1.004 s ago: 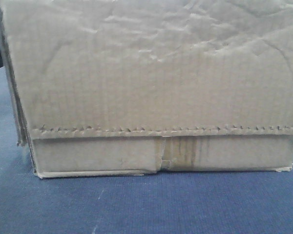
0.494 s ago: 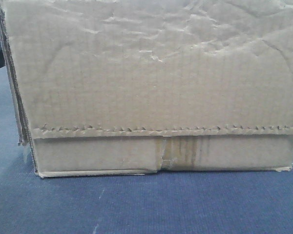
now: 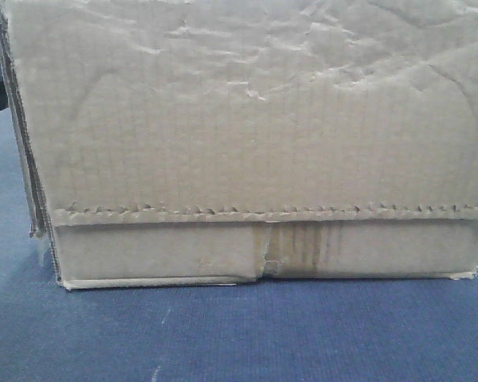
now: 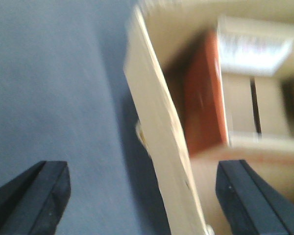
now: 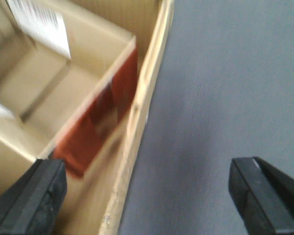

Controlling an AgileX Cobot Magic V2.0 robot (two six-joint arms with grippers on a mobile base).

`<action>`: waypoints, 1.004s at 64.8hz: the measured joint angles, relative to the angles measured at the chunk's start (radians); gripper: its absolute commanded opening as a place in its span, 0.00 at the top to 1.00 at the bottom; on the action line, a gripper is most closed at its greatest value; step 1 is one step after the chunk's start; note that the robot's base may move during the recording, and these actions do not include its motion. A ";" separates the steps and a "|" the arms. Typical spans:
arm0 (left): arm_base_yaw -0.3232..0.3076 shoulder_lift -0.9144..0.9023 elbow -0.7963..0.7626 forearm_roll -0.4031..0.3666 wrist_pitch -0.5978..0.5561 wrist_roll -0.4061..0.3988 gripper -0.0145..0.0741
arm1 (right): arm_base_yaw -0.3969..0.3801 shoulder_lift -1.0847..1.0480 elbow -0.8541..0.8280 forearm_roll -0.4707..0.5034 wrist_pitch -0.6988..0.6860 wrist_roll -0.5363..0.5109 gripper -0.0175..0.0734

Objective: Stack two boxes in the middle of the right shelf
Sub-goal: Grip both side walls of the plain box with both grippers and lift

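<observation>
Left gripper (image 4: pixel 142 178): jaws spread wide, gripping nothing. They straddle one upright wall of the carton (image 4: pixel 159 142), one finger above the blue surface (image 4: pixel 49 88) and the other above the carton's interior. Contact cannot be told.

Carton sits on the blue surface and fills the front view. Its long axis runs left to right across the view. The wrinkled broad face points at the camera, with the serrated flap edge and stained centre seam low on that face. The top is open. A red-sided inner box (image 4: pixel 201 103) lies inside.

Right gripper (image 5: pixel 147 171): equally wide, empty, astride the opposite wall.
</observation>
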 measured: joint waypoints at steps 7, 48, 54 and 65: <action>-0.027 0.000 0.075 -0.009 0.000 0.000 0.27 | 0.000 0.054 0.000 0.000 0.019 0.000 0.19; -0.036 0.150 0.156 -0.063 -0.035 -0.021 0.42 | 0.000 0.279 0.000 0.000 0.023 0.000 0.47; -0.036 0.157 0.158 -0.065 -0.037 -0.027 0.68 | 0.000 0.281 0.000 0.002 0.013 0.000 0.75; -0.044 0.158 0.158 -0.077 -0.041 -0.040 0.96 | 0.011 0.281 0.000 0.039 0.006 -0.002 0.98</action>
